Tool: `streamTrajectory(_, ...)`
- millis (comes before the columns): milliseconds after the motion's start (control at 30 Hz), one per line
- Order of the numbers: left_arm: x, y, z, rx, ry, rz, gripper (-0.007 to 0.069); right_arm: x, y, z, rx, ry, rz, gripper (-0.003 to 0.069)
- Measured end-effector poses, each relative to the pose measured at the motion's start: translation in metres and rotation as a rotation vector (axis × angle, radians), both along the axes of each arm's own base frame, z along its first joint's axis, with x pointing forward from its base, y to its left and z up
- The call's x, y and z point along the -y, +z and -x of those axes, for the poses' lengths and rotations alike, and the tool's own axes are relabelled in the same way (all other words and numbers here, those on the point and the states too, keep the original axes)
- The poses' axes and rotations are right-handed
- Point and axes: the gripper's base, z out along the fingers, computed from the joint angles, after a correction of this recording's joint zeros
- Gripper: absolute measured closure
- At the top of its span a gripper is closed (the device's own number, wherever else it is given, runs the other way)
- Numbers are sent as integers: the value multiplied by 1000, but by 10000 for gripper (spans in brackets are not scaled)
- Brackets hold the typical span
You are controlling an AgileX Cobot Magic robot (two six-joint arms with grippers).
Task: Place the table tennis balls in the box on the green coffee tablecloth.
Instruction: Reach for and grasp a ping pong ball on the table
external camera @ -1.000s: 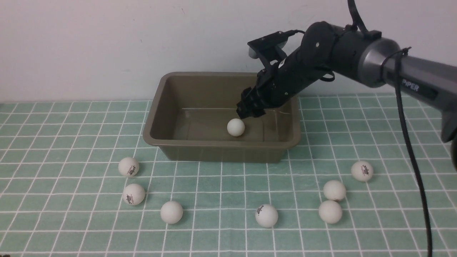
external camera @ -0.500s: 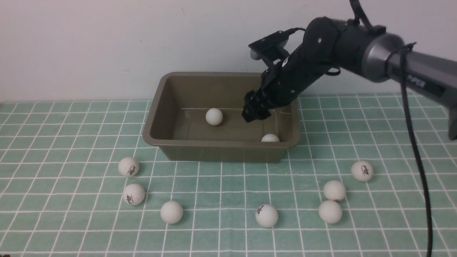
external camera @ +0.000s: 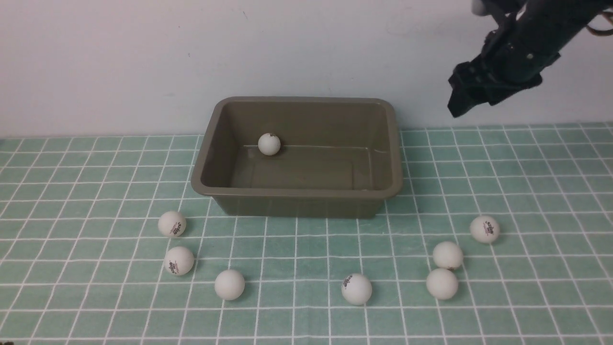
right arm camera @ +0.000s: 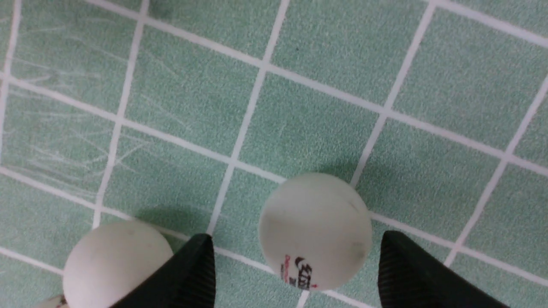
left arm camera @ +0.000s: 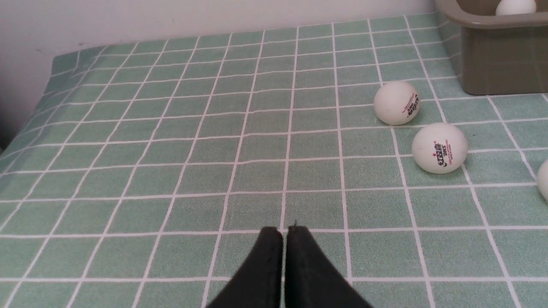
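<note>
While two balls lie in the box, my right hand hangs open above the tablecloth; my left hand is closed.

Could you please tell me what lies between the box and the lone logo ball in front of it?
Nothing but bare green coffee tablecloth lies between the box and that ball, as the front view shows.

left pincer: jaws fully closed, both black fingers pressed flat together to the tips, pointing forward and slightly down | right pincer: held high, tips angled down toward the robot's left, jaws spread wide | right wrist: black, rising up and to the right behind its pincer
</note>
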Motion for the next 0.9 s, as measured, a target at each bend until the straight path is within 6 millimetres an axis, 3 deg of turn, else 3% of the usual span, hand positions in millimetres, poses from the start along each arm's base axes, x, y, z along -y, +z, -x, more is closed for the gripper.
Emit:
streamTrajectory(200,0,0,0,0,0,0,629,0,0,-4,47,-2,2,198)
streamTrajectory(400,0,0,0,0,0,0,629,0,-15,-7,15,-1,10,200)
streamTrajectory(600,0,0,0,0,0,0,629,0,-27,-7,-18,-9,17,294)
streamTrajectory(667,0,0,0,0,0,0,629,0,-26,-7,-22,-13,16,295)
streamTrajectory(767,0,0,0,0,0,0,629,0,-19,-6,-25,-14,15,295)
streamTrajectory(900,0,0,0,0,0,0,629,-4,18,-13,35,-23,-32,295)
